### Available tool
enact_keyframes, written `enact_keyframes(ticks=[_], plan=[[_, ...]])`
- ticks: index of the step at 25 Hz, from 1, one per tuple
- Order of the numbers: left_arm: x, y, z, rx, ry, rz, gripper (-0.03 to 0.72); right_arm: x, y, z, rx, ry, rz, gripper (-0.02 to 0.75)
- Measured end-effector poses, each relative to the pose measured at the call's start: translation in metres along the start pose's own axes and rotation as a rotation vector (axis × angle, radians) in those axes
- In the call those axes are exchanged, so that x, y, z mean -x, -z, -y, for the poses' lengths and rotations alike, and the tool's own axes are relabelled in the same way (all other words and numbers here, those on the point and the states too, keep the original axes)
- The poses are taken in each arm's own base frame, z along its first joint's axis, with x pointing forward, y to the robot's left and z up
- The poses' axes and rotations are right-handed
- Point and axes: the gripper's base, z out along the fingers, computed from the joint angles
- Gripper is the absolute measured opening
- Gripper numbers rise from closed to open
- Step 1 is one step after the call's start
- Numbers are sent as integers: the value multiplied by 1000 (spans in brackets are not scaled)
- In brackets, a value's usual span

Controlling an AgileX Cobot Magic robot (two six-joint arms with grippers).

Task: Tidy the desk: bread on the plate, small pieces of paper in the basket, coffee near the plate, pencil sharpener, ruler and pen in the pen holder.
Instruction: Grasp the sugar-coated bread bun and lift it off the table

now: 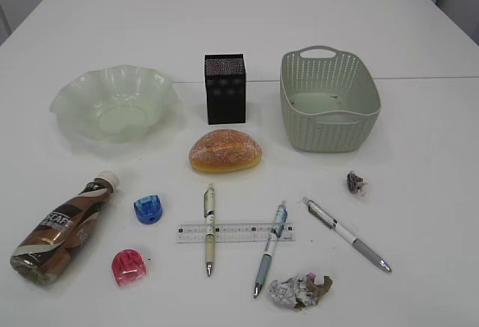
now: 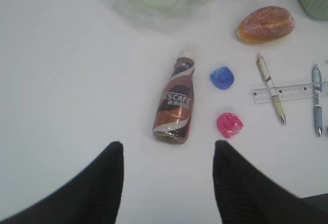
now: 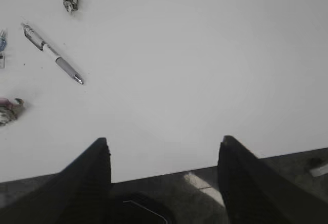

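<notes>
The bread (image 1: 224, 151) lies mid-desk in front of the black pen holder (image 1: 224, 87), between the empty plate (image 1: 112, 102) and the empty basket (image 1: 329, 129). The coffee (image 1: 63, 230) lies on its side at the front left, beside a blue pencil sharpener (image 1: 147, 209) and a pink one (image 1: 129, 266). The ruler (image 1: 236, 233) lies under two pens (image 1: 209, 230) (image 1: 269, 248); a third pen (image 1: 346, 233) is to the right. Small pieces of paper (image 1: 356, 183) (image 1: 301, 289) lie nearby. My left gripper (image 2: 168, 144) hangs open just short of the coffee (image 2: 174, 106). My right gripper (image 3: 165, 141) is open and empty.
The right gripper hovers over the desk's front edge (image 3: 205, 165), with dark floor below it. The grey pen (image 3: 51, 55) and a paper scrap (image 3: 70, 0) lie far to its left. The white desk (image 1: 419, 155) has a thin seam across it.
</notes>
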Motion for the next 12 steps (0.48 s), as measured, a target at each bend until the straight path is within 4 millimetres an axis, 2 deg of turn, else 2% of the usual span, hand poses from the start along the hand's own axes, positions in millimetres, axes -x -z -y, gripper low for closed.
enact_keyframes(ticks=[3, 6, 9, 12], plan=[[11, -12, -1, -8, 13, -46, 414, 29, -1, -9, 21, -9, -52, 480], [33, -15, 1, -28, 12, -58, 414, 57, -8, -19, 38, -17, -108, 480], [62, -16, 8, -61, -23, -75, 414, 79, -24, -28, 48, -17, -179, 480], [95, -29, 17, -99, -60, -130, 414, 97, -49, -39, 57, 5, -279, 480]])
